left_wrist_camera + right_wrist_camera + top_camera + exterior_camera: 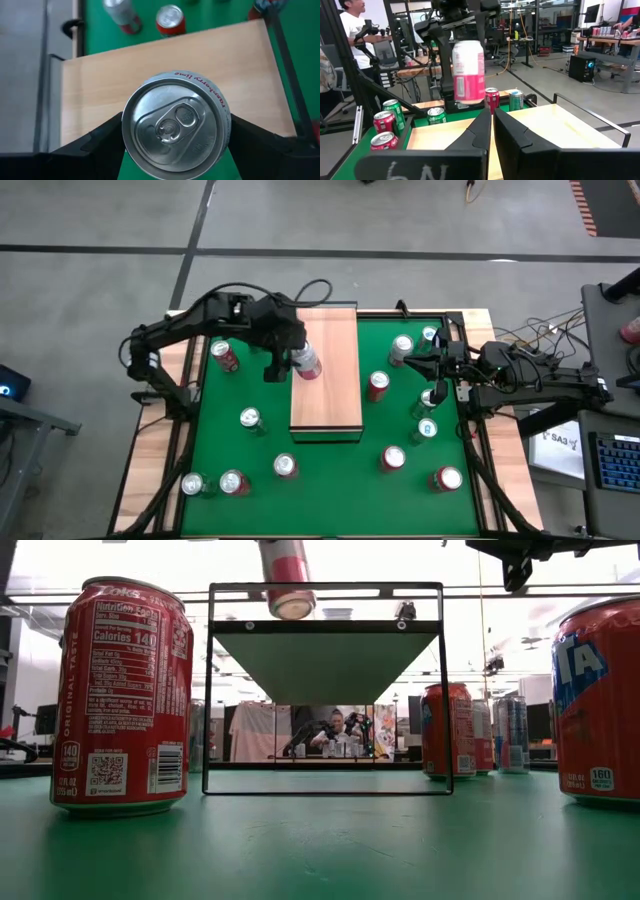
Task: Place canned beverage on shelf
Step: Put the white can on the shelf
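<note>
Pink-and-white, the canned beverage [468, 72] hangs upright in the air, pinched at its sides by the left hand [290, 360], whose two fingers [95, 142] press against the can on either side. From above, the can [307, 363] sits over the left edge of the shelf [328, 395], toward its far end. The right wrist view shows it clear of the board, with open space beneath its base. The left wrist view looks straight down onto the silver lid [176, 124] with the pale wood behind it. From table height, just the can's lower end [286, 580] shows above the dark frame. The right hand [408, 361] waits at the worktop's [330, 495] right side, fingers pressed together and holding nothing.
</note>
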You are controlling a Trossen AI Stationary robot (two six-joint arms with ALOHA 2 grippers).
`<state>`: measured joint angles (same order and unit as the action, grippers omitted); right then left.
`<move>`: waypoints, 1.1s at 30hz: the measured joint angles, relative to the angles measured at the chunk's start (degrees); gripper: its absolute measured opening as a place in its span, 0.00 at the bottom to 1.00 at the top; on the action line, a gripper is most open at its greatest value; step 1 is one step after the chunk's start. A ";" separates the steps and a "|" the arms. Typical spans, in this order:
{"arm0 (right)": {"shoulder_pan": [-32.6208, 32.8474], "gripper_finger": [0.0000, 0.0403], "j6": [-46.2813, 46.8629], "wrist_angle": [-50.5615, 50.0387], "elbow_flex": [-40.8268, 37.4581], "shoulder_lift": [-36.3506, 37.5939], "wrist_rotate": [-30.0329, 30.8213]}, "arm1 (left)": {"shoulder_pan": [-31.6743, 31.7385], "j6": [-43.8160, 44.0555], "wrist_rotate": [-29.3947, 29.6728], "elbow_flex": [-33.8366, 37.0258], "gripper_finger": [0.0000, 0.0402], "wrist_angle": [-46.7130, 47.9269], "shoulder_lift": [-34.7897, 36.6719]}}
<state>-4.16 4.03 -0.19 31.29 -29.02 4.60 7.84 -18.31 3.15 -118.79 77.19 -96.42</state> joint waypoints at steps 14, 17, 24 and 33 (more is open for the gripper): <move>0.00 0.03 -0.15 0.00 0.00 -0.02 0.00 | -5.94 -9.56 -0.84 -6.02 0.70 3.43 -8.48; 0.02 0.03 -0.17 -0.02 0.00 -0.02 0.00 | -8.33 -10.62 2.86 -6.00 0.70 3.38 -9.76; 0.00 0.03 -0.17 -0.02 0.00 -0.02 0.00 | -9.91 -4.91 7.65 -5.95 0.70 3.38 -11.31; 0.02 0.03 -0.17 -0.02 0.00 -0.02 0.00 | -9.69 9.75 14.78 -5.91 0.70 2.87 -12.40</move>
<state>-4.14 3.86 -0.21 31.29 -29.04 4.60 -1.85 -8.56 17.93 -124.70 80.06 -108.83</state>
